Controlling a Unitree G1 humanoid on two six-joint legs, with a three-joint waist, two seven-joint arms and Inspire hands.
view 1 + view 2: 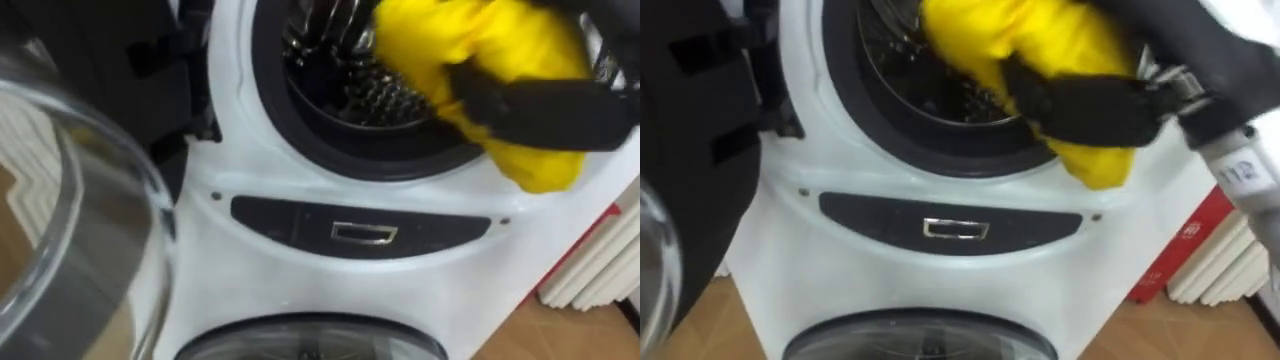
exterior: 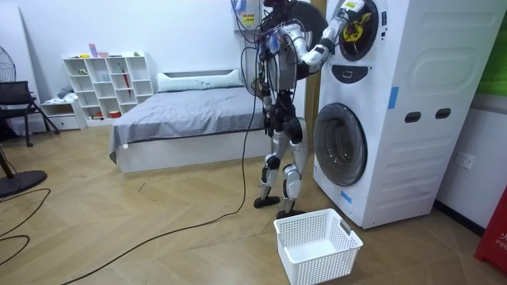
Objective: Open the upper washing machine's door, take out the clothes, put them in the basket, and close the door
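Observation:
A bright yellow cloth (image 1: 470,40) hangs out over the lower right rim of the upper washing machine's drum opening (image 1: 330,70). My right hand (image 1: 540,105), black, comes in from the right and has its fingers curled round the cloth, which bulges above and below them. The right eye view shows the same grasp, the hand (image 1: 1080,100) on the yellow cloth (image 1: 980,35). In the room view I stand close in front of the stacked white machines, one arm raised to the upper drum, where the yellow cloth (image 2: 352,30) shows.
The upper machine's round glass door (image 1: 60,210) stands open at my left. Below the drum are a dark panel (image 1: 360,232) and the lower machine's shut door (image 2: 341,142). A white laundry basket (image 2: 317,245) sits on the floor by my feet. A bed (image 2: 190,111) stands behind me.

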